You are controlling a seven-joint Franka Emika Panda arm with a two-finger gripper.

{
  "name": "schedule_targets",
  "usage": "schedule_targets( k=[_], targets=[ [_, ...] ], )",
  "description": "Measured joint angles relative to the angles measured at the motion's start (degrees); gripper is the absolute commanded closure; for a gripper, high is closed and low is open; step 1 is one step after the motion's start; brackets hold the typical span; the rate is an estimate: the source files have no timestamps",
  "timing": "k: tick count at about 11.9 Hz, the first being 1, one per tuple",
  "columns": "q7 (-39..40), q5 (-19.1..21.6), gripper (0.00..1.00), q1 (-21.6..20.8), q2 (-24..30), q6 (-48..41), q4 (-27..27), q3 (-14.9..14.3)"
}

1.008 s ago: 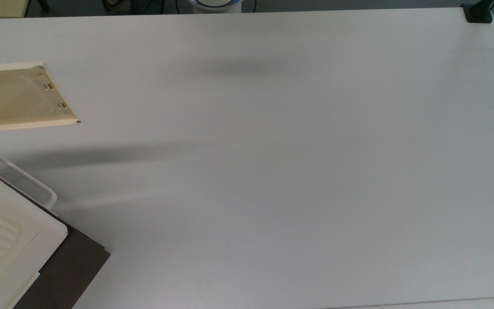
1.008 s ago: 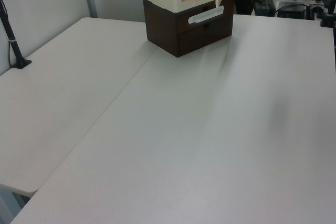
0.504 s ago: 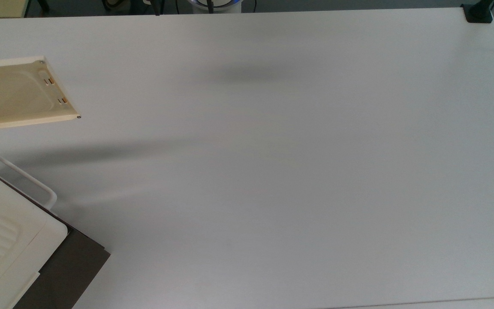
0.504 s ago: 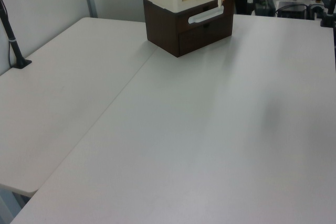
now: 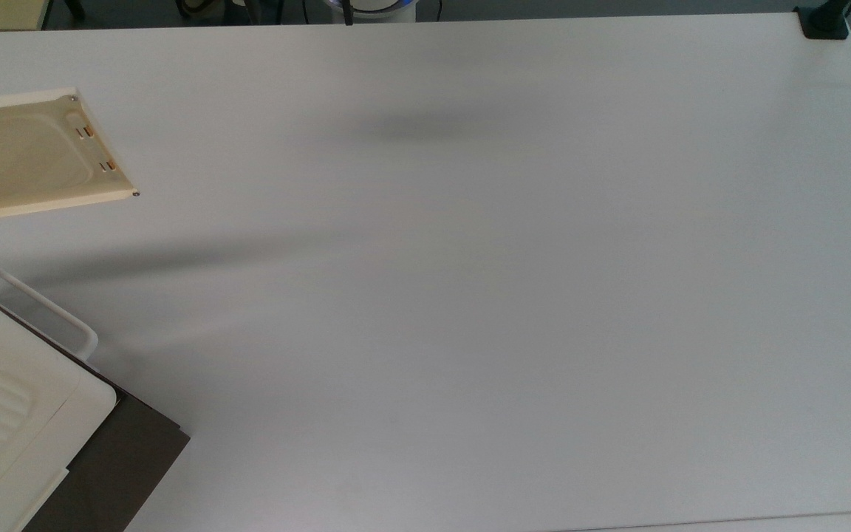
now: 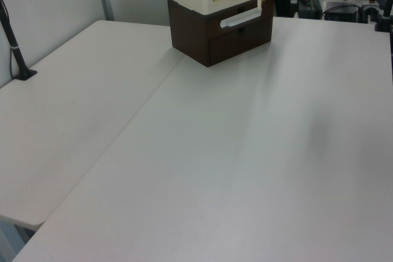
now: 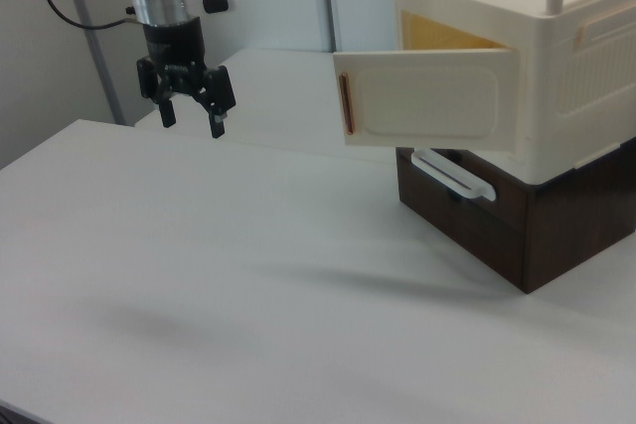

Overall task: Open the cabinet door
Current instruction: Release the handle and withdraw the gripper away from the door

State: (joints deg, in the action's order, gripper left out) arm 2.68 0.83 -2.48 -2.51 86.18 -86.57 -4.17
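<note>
Over the bare white table (image 7: 199, 275), the hand (image 7: 189, 118) hangs with fingers apart, cabinet door (image 7: 427, 104) swung open.

Bare worktop (image 7: 229, 275) lies open beneath the pincer (image 7: 189, 124) and all round it. Toward the right view's right, the swung-out cabinet door (image 7: 427, 104) juts from the cabinet (image 7: 517, 96), well apart.

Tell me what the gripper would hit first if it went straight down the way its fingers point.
Probably the bare white table. The gripper hangs open, pointing down, apart from the open cabinet door; depth is uncertain.
</note>
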Motion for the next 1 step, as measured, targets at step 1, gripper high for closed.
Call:
schedule_targets(
  k=[1],
  targets=[
    [0.0,0.0,0.0,0.0,0.0,0.0,0.0,-0.1]
  ],
)
